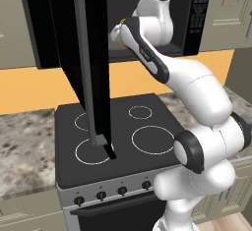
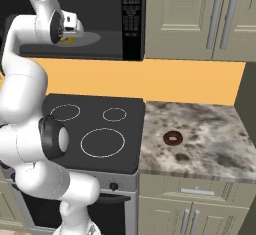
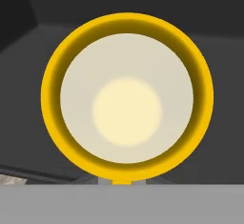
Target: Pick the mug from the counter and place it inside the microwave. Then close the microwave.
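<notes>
Where the hand camera looks straight down, the mug shows a bare cream inside, its yellow rim close under the tool, which is closed, seemingly on the mug's near edge, though the grip itself is hidden. Farther off, the arm reaches up into the open microwave, the mug above its grey turntable. A dark brown ring lies on the bench.

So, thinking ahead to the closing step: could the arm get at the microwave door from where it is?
Probably yes, though not right away. The microwave door hangs wide open over the stovetop, with nothing between it and the arm. But the gripper is inside the microwave, shut on the mug.
</notes>
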Motion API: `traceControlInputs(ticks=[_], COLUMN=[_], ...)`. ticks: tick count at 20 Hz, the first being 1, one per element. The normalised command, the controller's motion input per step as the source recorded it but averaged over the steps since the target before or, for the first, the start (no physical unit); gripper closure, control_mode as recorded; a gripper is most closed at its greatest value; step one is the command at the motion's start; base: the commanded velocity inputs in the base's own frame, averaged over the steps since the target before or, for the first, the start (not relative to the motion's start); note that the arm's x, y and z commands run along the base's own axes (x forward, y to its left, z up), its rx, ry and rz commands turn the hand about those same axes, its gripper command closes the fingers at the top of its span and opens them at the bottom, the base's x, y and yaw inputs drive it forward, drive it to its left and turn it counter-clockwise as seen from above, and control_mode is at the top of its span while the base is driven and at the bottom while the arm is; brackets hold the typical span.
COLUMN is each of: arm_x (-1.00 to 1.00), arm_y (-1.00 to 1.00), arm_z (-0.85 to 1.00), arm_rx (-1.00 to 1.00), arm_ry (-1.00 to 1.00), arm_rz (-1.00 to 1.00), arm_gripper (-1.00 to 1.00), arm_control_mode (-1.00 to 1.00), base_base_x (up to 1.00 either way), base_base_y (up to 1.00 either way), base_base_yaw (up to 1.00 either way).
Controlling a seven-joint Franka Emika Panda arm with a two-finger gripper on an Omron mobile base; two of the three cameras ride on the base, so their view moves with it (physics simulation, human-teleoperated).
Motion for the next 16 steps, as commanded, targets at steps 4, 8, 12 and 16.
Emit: traceControlInputs(ticks=[4, 8, 12, 16], arm_x=[0.18, 0.31, 0.42, 0.46], arm_y=[0.0, 0.0, 0.03, 0.05], arm_z=[-0.24, -0.09, 0.0, 0.0], arm_rx=[0.0, 0.0, 0.0, 0.0], arm_ry=[0.0, 0.0, 0.0, 0.0], arm_rz=[0.0, 0.0, 0.0, 0.0], arm_gripper=[1.0, 1.0, 1.0, 1.0], arm_control_mode=[-1.0, -1.0, -1.0, -1.0], base_base_x=[0.0, 0.0, 0.0, 0.0], base_base_y=[0.0, 0.0, 0.0, 0.0], base_base_yaw=[0.0, 0.0, 0.0, 0.0])
